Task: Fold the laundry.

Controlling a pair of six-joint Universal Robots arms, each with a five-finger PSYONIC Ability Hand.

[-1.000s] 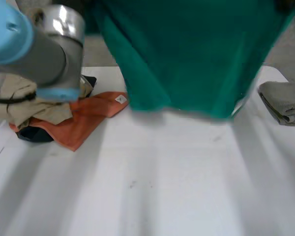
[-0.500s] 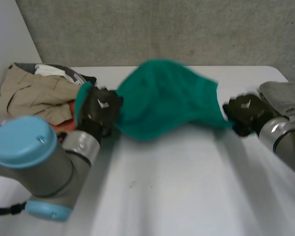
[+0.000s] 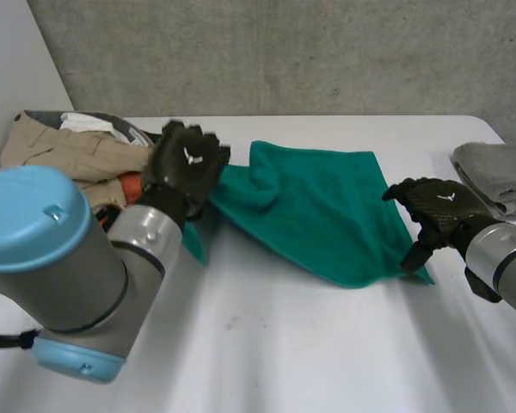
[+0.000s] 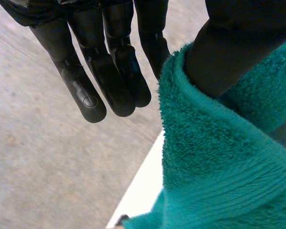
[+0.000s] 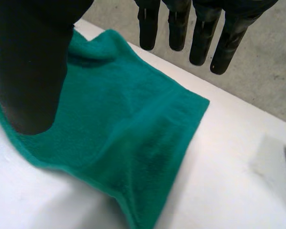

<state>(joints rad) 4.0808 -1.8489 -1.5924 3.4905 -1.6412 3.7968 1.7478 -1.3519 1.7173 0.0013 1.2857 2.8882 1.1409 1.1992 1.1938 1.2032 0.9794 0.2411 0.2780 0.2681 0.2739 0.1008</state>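
So the green towel (image 3: 318, 211) was mid-air a second ago and now it's lying spread on the surface (image 3: 284, 344); left hand (image 3: 187, 163) at its 9 o'clock corner is hanging open, cloth only draping over the thumb; right hand (image 3: 437, 205) at 4 o'clock is sitting open too, gripping nothing; I'm guessing the folding's starting next.

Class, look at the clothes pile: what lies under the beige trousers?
An orange cloth peeks out from beneath the beige trousers. Whatever else lies under them is covered by the trousers themselves and by the left arm.
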